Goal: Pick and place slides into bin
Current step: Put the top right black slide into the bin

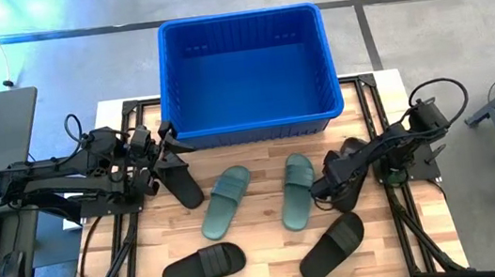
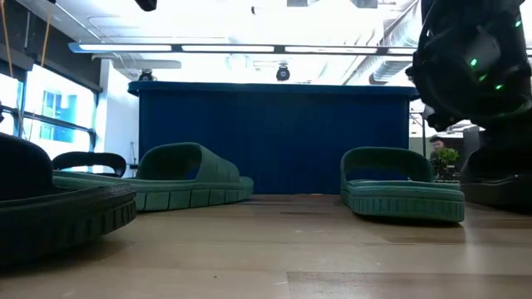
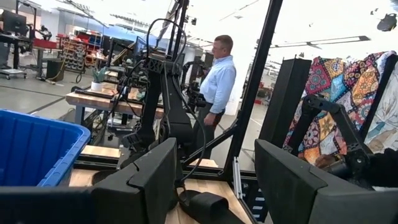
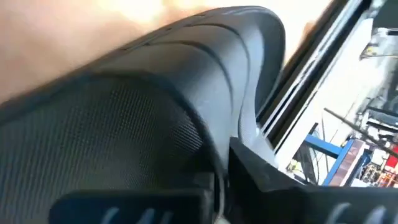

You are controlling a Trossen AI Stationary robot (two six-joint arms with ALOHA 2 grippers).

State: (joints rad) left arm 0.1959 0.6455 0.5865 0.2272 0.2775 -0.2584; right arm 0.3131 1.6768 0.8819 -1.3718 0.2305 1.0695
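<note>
The light wooden table [image 1: 271, 249] carries the blue bin [image 1: 245, 74] at its far edge. Two green slides [image 1: 226, 201] lie side by side mid-table. One black slide [image 1: 203, 265] lies near the front edge toward the left, and another [image 1: 332, 247] toward the right.

Six slides lie on the wooden surface [image 1: 271, 249]: two green ones, the first [image 1: 226, 201] and the second [image 1: 297, 190] side by side in the middle, and four black ones, at far left [image 1: 180, 180], far right [image 1: 350, 169], front left [image 1: 203, 265] and front right [image 1: 332, 246]. One blue bin [image 1: 250, 119] stands behind them. Two arms reach in.
</note>
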